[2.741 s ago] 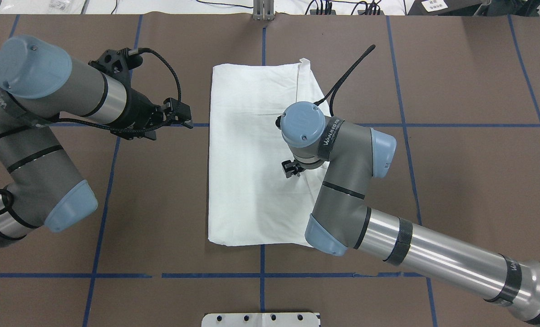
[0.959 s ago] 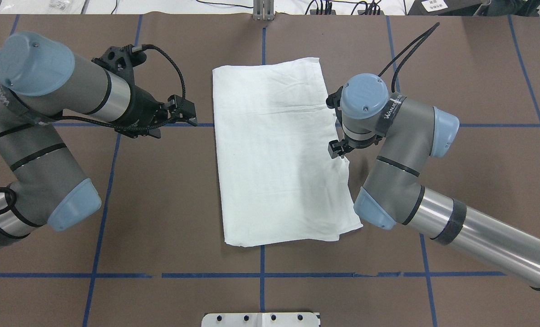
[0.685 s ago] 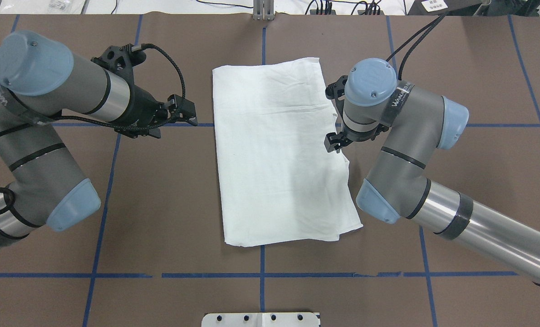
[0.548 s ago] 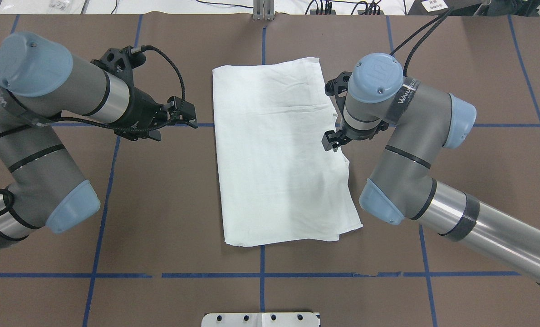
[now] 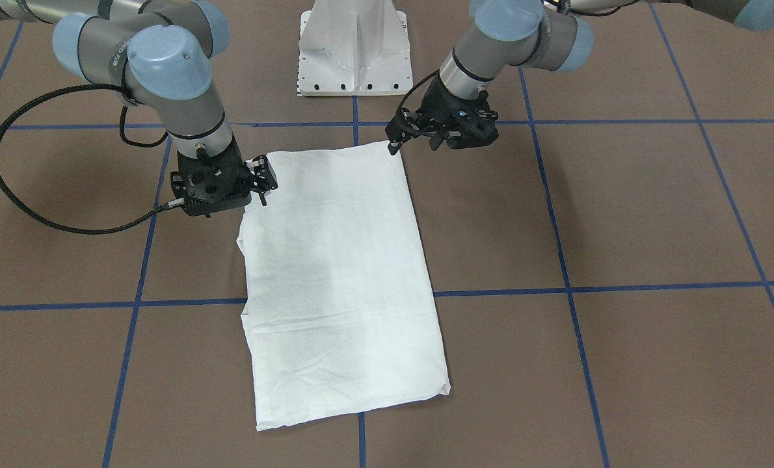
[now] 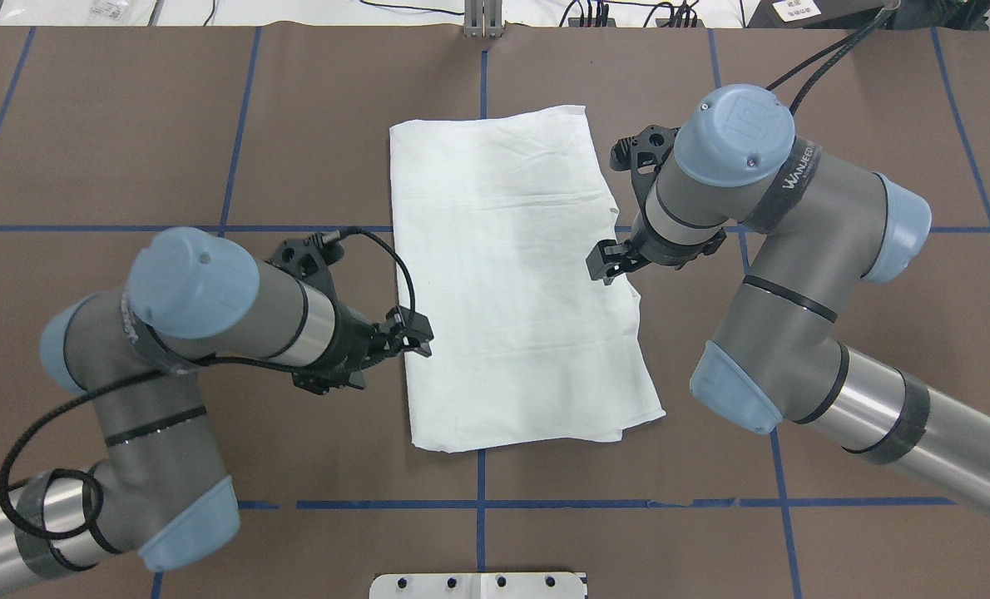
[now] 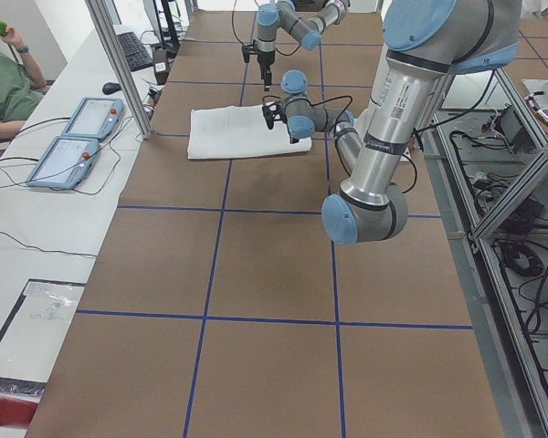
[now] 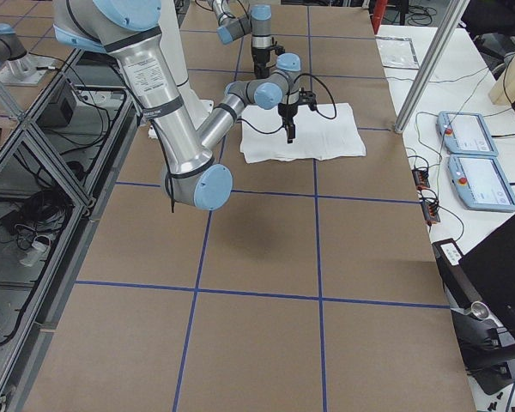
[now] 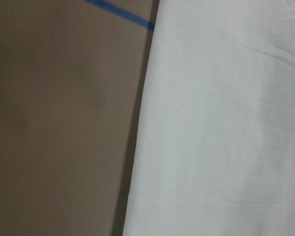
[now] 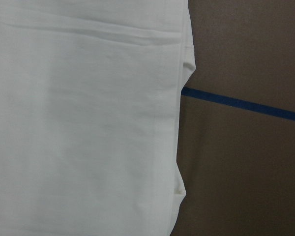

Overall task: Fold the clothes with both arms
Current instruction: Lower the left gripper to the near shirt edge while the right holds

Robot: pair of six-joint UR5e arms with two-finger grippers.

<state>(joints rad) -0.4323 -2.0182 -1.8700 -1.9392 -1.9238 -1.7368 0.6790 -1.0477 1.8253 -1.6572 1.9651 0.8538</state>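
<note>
Swung toward the robot and inward since the earlier overhead frames: left gripper (image 6: 418,337), from well off the T-shirt (image 6: 512,283) to just beside its left edge. Right gripper (image 6: 605,268) raised and shifted outward a little; T-shirt unmoved over the last second. Overhead now: shows T-shirt flat mid-table (image 6: 295,125), folded to a long rectangle, no sleeves, print or label visible. Right gripper over the right edge; both sets of jaws look parted, grasping nothing. Judged about halfway: lengthwise folds done, crosswise folding left, both arms seemingly lining up on the long edges for it. Front-facing: shows the white pedestal base (image 5: 354,45), a crease across the cloth and stepped layers along the right-arm edge. Also puts the left gripper by the near corner rather than mid-edge, so probably hovering, not touching. Exterior left: adds a person's green sleeve (image 7: 5,87) and two control tablets (image 7: 93,117) on a side bench; grippers too small to judge. Exterior right: same tablets, nothing new on the cloth. Left wrist: only the cloth edge, its shadow, a strip of blue tape (image 9: 120,14); no fingers in frame. Right wrist: hem seam and notched layered edge, also visible from overhead; no fingers either.
</note>
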